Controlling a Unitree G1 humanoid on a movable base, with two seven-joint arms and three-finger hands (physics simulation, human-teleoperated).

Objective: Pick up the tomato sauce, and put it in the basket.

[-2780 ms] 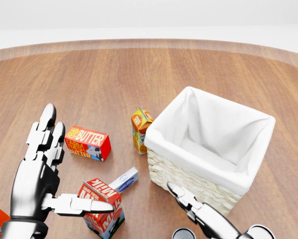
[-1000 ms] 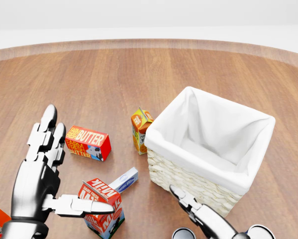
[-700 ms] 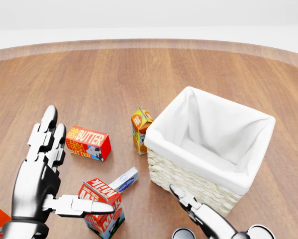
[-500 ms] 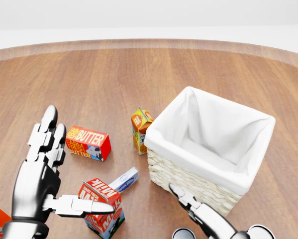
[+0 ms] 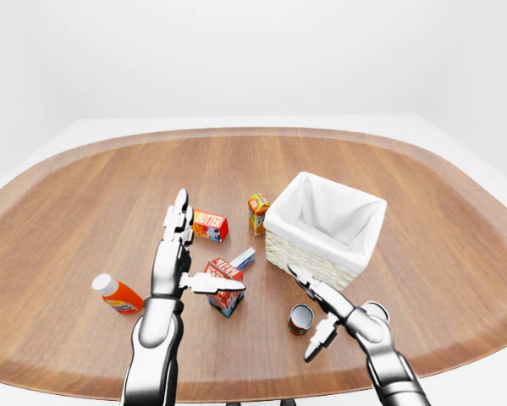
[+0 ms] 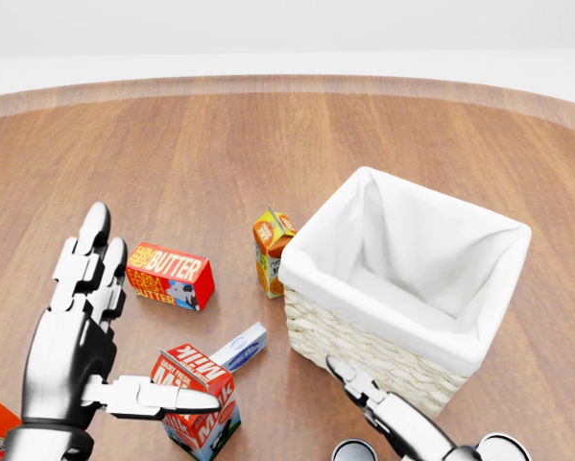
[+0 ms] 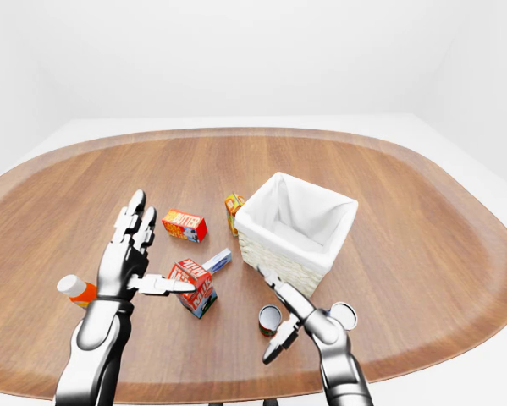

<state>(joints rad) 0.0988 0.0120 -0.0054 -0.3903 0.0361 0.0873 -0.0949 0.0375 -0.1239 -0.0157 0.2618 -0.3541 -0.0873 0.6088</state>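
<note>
target: tomato sauce, small can standing upright on the bench, toward the bottom of the left-eye view, just below the basket and apart from it; in the head view only its rim shows at the bottom edge.
right hand: my right hand sits just right of the can, fingers spread, holding nothing, not touching the can that I can see (contact hard to judge from here).
left hand: left hand hovers flat and splayed over the bench, thumb pointing at the milk carton; nothing gripped.
basket: wicker, white cloth liner, nothing visible inside, mouth wide.
clutter: butter box, orange juice carton, small blue-white box beside the milk, orange bottle lying at left; all away from the can.
handling guess: metal can, so rigid, won't crush, probably weighty for its size; smooth round wall likely slippery under hard fingers, and could roll if tipped.
where I'd take hold: around the side wall at mid-height, thumb opposite the fingers, can kept upright (top grip looks poor, lid flat).
progress: not picked up yet; I judge this the reach stage.
risk: knocking the can over with a fingertip; clipping the basket rim on the lift.
</note>
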